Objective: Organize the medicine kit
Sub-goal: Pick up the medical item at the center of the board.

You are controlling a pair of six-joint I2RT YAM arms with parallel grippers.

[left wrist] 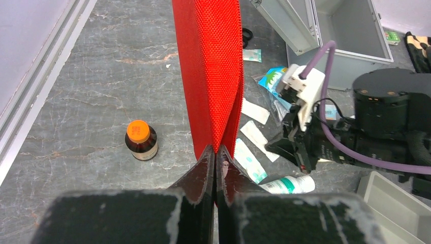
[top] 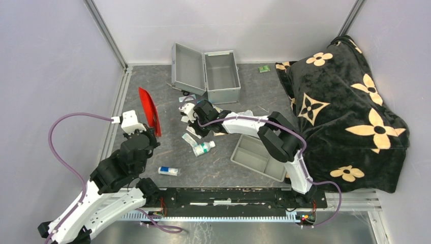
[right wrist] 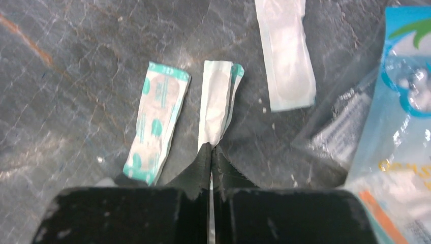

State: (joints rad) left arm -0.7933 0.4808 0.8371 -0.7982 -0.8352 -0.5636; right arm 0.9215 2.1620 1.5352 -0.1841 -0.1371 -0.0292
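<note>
Right wrist: right gripper pinches near end of plaster strip, seemingly to lift it; left gripper clamps red pouch upright, probably out of the way.

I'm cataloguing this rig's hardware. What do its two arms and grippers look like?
Both arms alternate white link shells with bulky black joint housings. The left arm and right arm each carry a purple cable looping to a white wrist camera block. The left gripper and right gripper have black fingers, scuffed whitish.

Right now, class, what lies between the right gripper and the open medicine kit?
The top view shows small packets, one blue and white, between the right gripper and the medicine kit.
</note>
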